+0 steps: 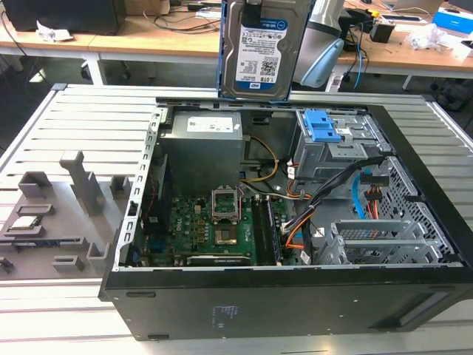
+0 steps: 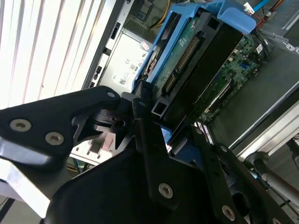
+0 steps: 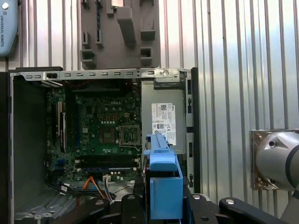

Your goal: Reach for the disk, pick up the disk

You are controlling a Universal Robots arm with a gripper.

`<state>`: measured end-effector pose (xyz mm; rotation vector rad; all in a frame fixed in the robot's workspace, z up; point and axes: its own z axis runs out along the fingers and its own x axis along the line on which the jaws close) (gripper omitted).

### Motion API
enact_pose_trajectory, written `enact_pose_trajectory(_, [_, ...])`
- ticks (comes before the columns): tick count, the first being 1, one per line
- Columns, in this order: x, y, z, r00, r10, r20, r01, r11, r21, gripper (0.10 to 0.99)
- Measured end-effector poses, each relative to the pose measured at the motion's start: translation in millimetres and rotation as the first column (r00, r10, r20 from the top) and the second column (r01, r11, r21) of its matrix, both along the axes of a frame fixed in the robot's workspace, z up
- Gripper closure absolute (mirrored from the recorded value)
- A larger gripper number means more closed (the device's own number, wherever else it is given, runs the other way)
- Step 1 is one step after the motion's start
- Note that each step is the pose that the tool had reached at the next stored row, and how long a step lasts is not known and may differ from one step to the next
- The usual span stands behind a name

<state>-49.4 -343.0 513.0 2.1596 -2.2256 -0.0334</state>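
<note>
The disk (image 1: 260, 53), a silver-grey hard drive with a white-and-blue label, hangs upright above the open case's far wall. It sits in a blue frame, whose edge and green circuit board show in the second wrist view (image 2: 194, 51) and whose narrow blue edge shows in the first wrist view (image 3: 166, 186). My gripper (image 1: 253, 9) holds the disk from above, shut on it. Black fingers (image 2: 145, 135) clamp the frame on both sides. The disk is clear of the case, with the motherboard and power supply well below it.
The black computer case (image 1: 244, 310) lies open on a slatted metal table (image 1: 89, 111). A blue bracket (image 1: 324, 124) sits on its grey drive cage, with cables beside it. A grey fixture plate (image 1: 52, 214) lies at the exterior view's left. Wooden desks stand behind.
</note>
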Motion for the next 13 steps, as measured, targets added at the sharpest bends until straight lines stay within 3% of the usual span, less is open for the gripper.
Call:
enact_pose_trajectory(3, [0.2,0.0,-2.6,1.0000,0.000,-0.0002,0.000,1.0000,0.000,0.718])
enact_pose_trajectory(8, [1.9,0.0,-14.2,1.0000,0.000,-0.0010,0.000,1.0000,0.000,0.718])
enact_pose_trajectory(13, [3.3,-0.3,-17.4,1.0000,0.000,-0.0013,0.000,1.0000,0.000,0.718])
